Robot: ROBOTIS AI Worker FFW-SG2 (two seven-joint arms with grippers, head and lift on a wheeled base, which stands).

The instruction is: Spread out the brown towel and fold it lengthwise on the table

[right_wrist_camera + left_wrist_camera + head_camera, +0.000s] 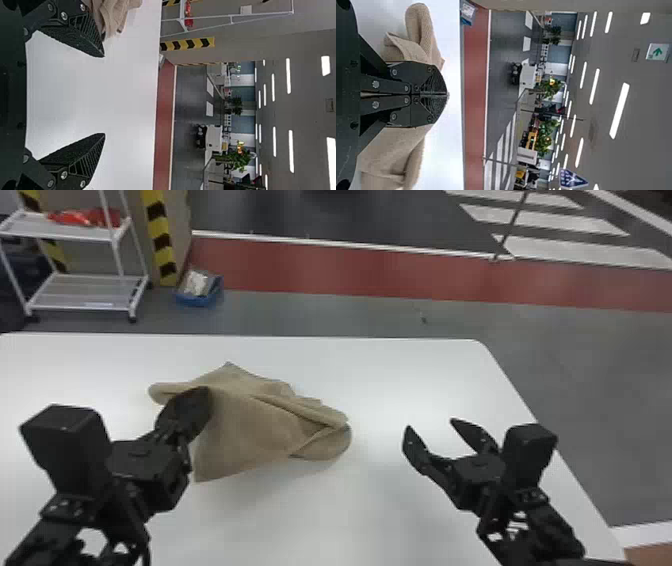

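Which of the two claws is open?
The right claw: its fingers stand apart over the table, while the left claw is closed at the brown towel.

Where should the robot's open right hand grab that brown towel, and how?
Probably by the rounded fold at the right end of the brown towel, coming in from the robot's right with the right gripper. That end juts toward its parted fingers, and the layered cloth there should give them an edge to pinch.

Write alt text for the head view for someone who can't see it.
A rumpled brown towel lies on a white table; the robot's closed left gripper is at its left part, its open right gripper apart, to the right.
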